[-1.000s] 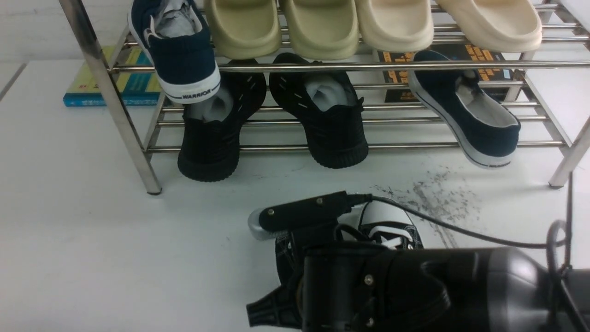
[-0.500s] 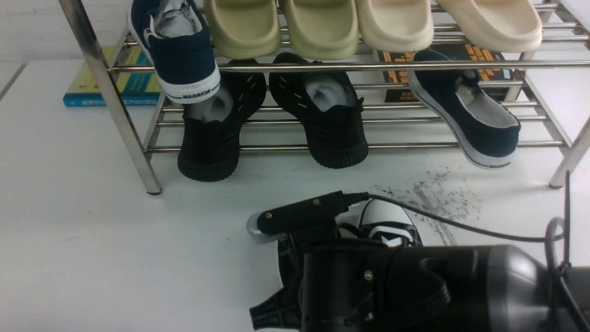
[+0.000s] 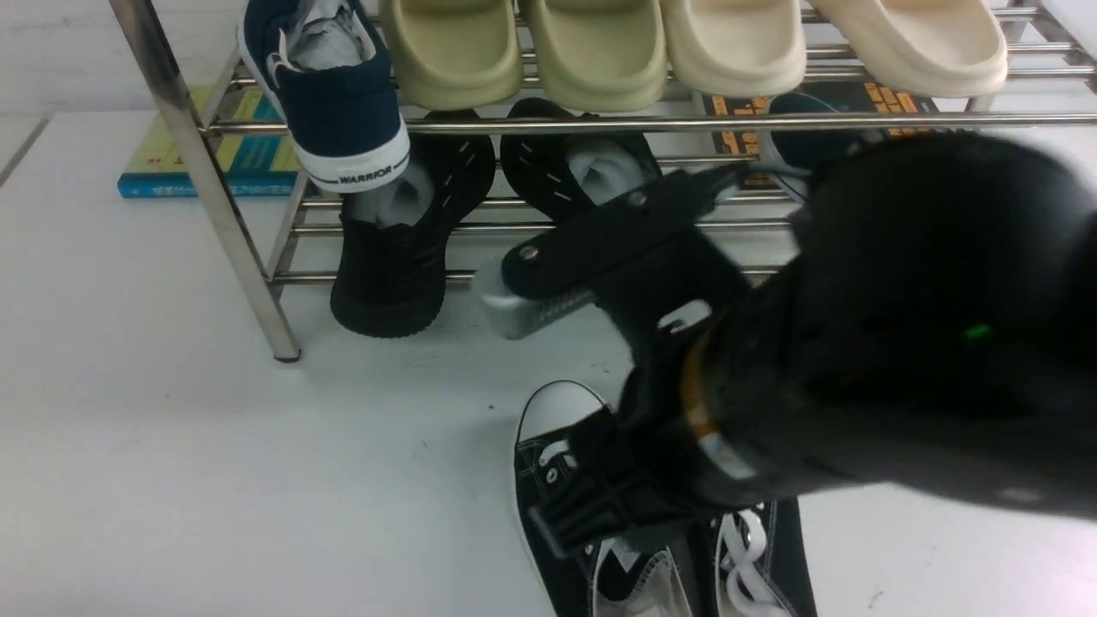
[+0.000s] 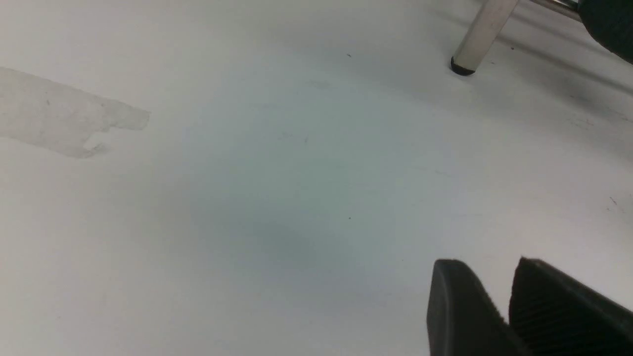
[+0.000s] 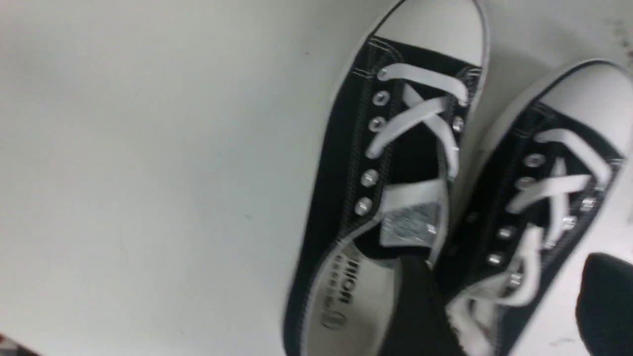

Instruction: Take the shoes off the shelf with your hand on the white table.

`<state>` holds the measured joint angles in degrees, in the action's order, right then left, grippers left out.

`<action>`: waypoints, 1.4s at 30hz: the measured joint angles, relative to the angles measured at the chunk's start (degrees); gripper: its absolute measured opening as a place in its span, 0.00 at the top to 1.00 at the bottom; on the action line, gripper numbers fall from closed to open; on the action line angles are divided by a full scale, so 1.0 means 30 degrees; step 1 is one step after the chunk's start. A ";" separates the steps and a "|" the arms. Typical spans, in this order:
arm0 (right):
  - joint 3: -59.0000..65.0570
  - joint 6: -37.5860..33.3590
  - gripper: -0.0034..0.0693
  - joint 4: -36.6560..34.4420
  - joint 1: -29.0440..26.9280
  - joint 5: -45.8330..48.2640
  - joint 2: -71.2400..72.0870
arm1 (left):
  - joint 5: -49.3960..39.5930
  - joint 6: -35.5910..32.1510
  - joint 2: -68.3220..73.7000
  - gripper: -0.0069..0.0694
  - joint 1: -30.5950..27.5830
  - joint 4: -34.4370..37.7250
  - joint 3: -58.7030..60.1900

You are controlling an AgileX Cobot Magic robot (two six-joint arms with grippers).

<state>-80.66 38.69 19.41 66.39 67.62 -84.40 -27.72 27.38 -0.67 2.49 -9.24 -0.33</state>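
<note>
release step: right end effector (image 5: 507, 291) spread wide above the shoes (image 5: 395, 163), both lying side by side on the worktop (image 3: 214, 446), off the shelf (image 3: 600, 124); next, lift clear without nudging them

— What do we see around the navy WARRIOR shoe (image 3: 330, 94)?
— Just right of it we count two olive slides (image 3: 450, 47), then two cream slides (image 3: 733, 47). Below it sit two black knit sneakers (image 3: 390, 257); behind it to the left, a teal-and-yellow book (image 3: 154, 171).

The blurred right hand (image 3: 524, 420) covers much of the shoes (image 3: 548, 454), whose heels the front view's edge cuts off.
</note>
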 joint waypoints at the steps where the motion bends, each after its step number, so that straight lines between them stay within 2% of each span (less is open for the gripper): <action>1: -0.0097 -0.0641 0.41 0.0000 0.0000 0.0373 0.0576 | 0.0000 0.0000 0.0000 0.65 0.0000 0.0000 0.0000; 5: -0.0213 -0.2817 0.57 0.0074 0.0000 0.1037 0.3364 | 0.0000 0.0000 0.0000 0.65 0.0000 0.0000 0.0000; 6: -0.0213 -0.3233 0.65 0.0054 0.0000 0.1159 0.4376 | 0.0000 0.0000 0.0000 0.65 0.0000 0.0000 0.0000; 9: -0.0228 -0.3581 0.85 0.0018 0.0000 0.1288 0.6875 | 0.0000 0.0000 0.0000 0.65 0.0000 0.0000 0.0000; 10: -0.0228 -0.3581 0.86 0.0018 0.0000 0.1319 0.7254 | 0.0000 0.0000 0.0000 0.65 0.0000 0.0000 0.0000; 11: -0.0228 -0.3581 0.94 -0.0002 0.0000 0.1382 0.8615 | 0.0000 0.0000 0.0000 0.65 0.0000 0.0000 0.0000; 12: -0.0180 -0.3481 0.97 -0.0044 0.0000 0.1424 0.9818 | 0.0000 0.0000 0.0000 0.65 0.0000 0.0000 0.0000; 17: 0.1708 -0.2716 0.97 -0.0034 0.0000 0.1424 1.4347 | 0.0000 0.0000 0.0000 0.65 0.0000 0.0000 0.0000; 19: 0.4633 -0.2570 0.97 0.0171 0.0000 0.1107 1.7728 | 0.0000 0.0000 0.0000 0.65 0.0000 0.0000 0.0000; 23: 1.0453 -0.2403 0.97 0.0353 0.0000 -0.3868 2.2241 | 0.0000 0.0000 0.0000 0.65 0.0000 0.0000 0.0000; 25: 1.2076 -0.2362 0.97 0.0395 0.0000 -0.5786 2.3147 | 0.0000 0.0000 0.0000 0.65 0.0000 0.0000 0.0000; 26: 1.3978 -0.2192 0.97 0.0420 0.0000 -0.8080 2.3980 | 0.0000 0.0000 0.0000 0.65 0.0000 0.0000 0.0000; 29: 1.6574 -0.1981 0.97 0.0447 0.0000 -1.1456 2.4214 | 0.0000 0.0000 0.0000 0.65 0.0000 0.0000 0.0000; 35: 1.9529 -0.1793 0.97 0.0547 0.0000 -1.5231 2.4085 | 0.0000 0.0000 0.0000 0.65 0.0000 0.0000 0.0000; 42: 2.0359 -0.1793 0.96 0.0707 0.0000 -1.5755 2.4085 | 0.0000 0.0000 0.0000 0.65 0.0000 0.0000 0.0000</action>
<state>-19.58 33.31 21.53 66.39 20.36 -12.14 -27.72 27.38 -0.67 2.49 -9.24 -0.33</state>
